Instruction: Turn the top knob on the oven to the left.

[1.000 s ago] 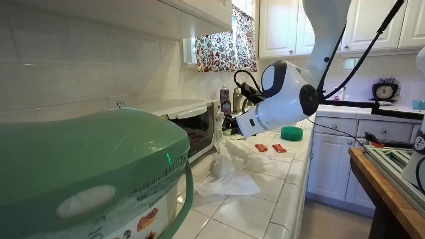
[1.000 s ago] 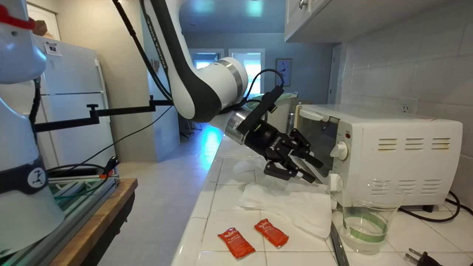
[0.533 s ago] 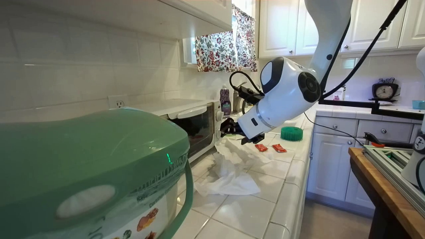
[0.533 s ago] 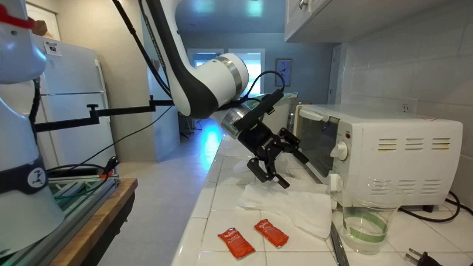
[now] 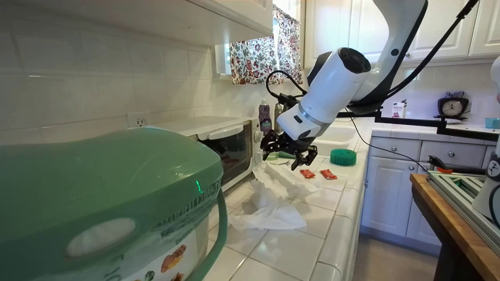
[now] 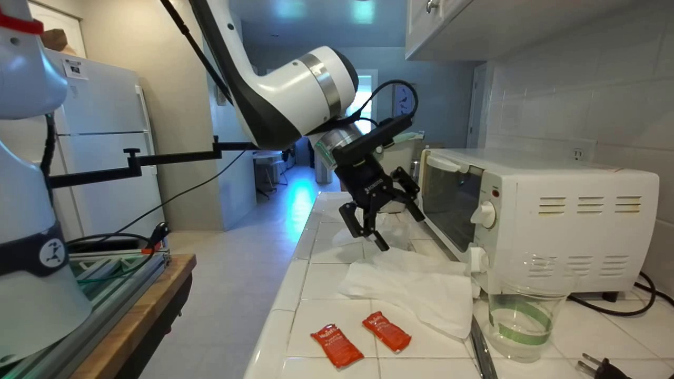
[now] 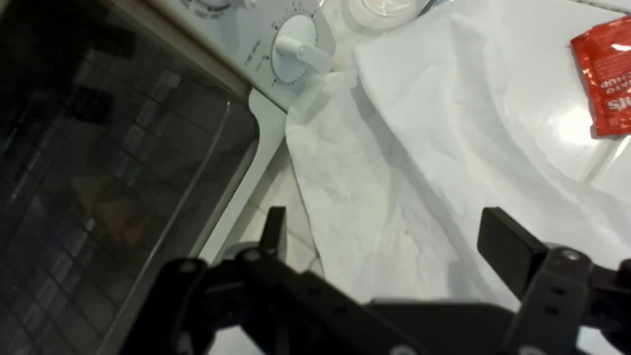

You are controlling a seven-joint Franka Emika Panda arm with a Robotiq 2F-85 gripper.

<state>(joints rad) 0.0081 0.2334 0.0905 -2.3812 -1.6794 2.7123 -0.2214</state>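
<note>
The white toaster oven (image 6: 574, 210) has two white knobs on its front panel. Its top knob (image 6: 484, 215) sits below a small red light, and the lower knob (image 6: 478, 260) is near the counter. In the wrist view the lower knob (image 7: 296, 52) shows with its dial, while the upper dial is mostly cut off by the top edge. My gripper (image 6: 401, 230) is tilted downward in front of the oven door, apart from both knobs. Its fingers (image 7: 512, 249) are spread wide with nothing between them, above a white paper towel (image 7: 374, 187).
Two red ketchup packets (image 6: 387, 331) lie on the tiled counter. A clear cup (image 6: 524, 326) and a knife (image 6: 482, 347) are near the oven's front corner. A big green-lidded container (image 5: 109, 187) stands beside the oven; a green round lid (image 5: 343, 157) lies farther back.
My gripper has opened wider and drawn back from the oven's knob side, away along the door. The knobs show no visible difference.
</note>
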